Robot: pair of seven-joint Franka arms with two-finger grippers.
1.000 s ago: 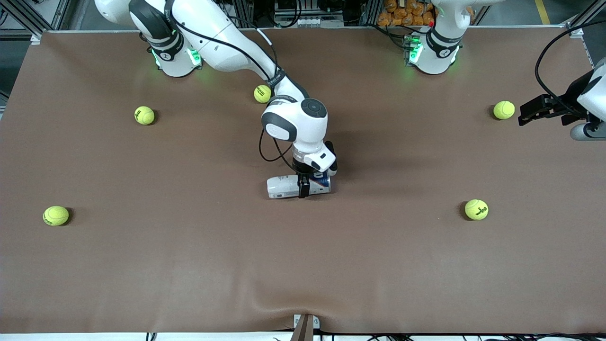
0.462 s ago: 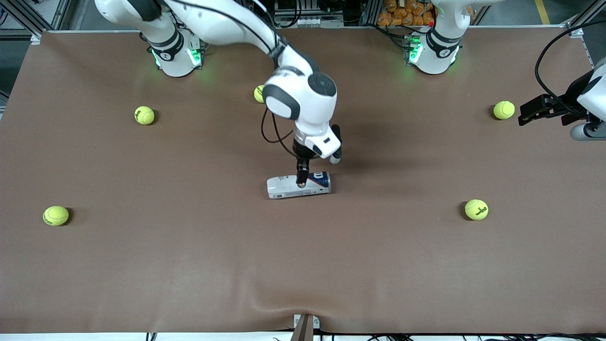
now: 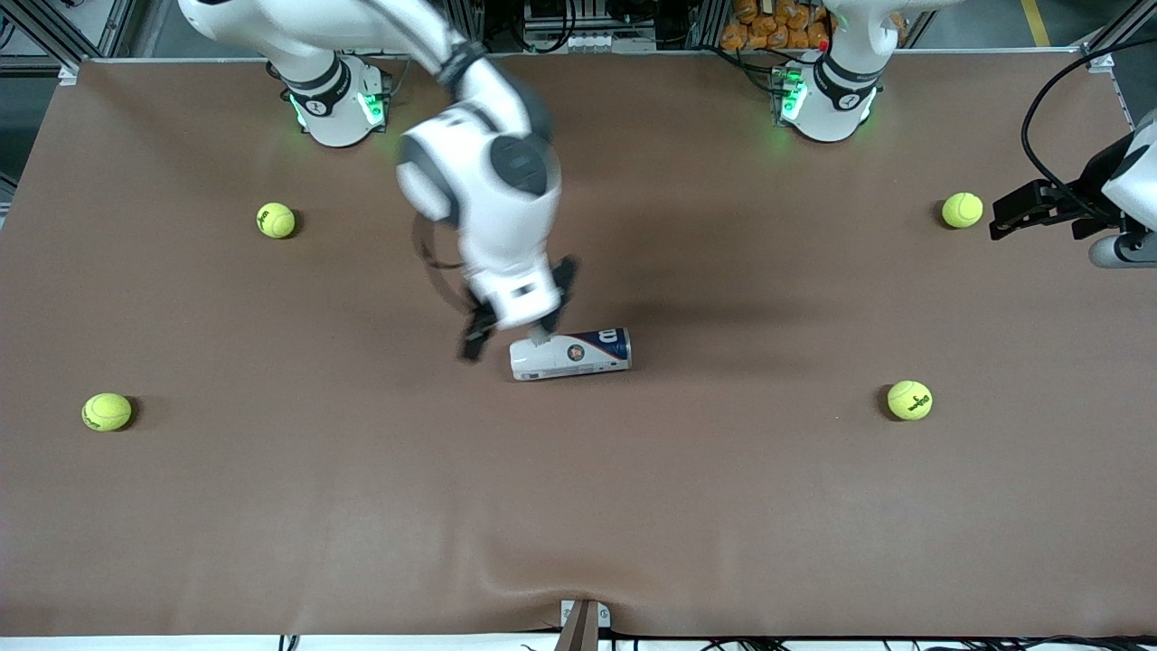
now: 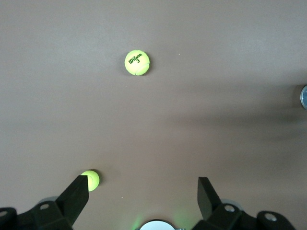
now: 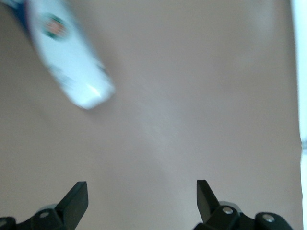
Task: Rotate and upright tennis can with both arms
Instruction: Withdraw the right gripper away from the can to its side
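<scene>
While the tennis can [image 3: 569, 353] is lying on its side near the middle of the brown table [image 3: 578, 506], nothing is gripping it: the right gripper [image 3: 511, 330] is hanging in the air just over the can's white end, the one pointing toward the right arm's end of the table, with its jaws spread wide and empty. In the right wrist view the two black fingers [image 5: 76, 199] are standing well apart, and the can [image 5: 67, 57] is showing blurred above bare table, not between them. The can's navy end with the white "W" is facing toward the left arm's end of the table. The left gripper [image 3: 1026, 210] is waiting over the table edge at the left arm's end, just beside a tennis ball [image 3: 962, 210], its jaws likewise wide and holding nothing; its wrist view is showing open fingers [image 4: 76, 194] over bare table with two balls. Three more tennis balls are sitting scattered well apart from the can [image 3: 276, 220] [image 3: 107, 411] [image 3: 909, 400].
</scene>
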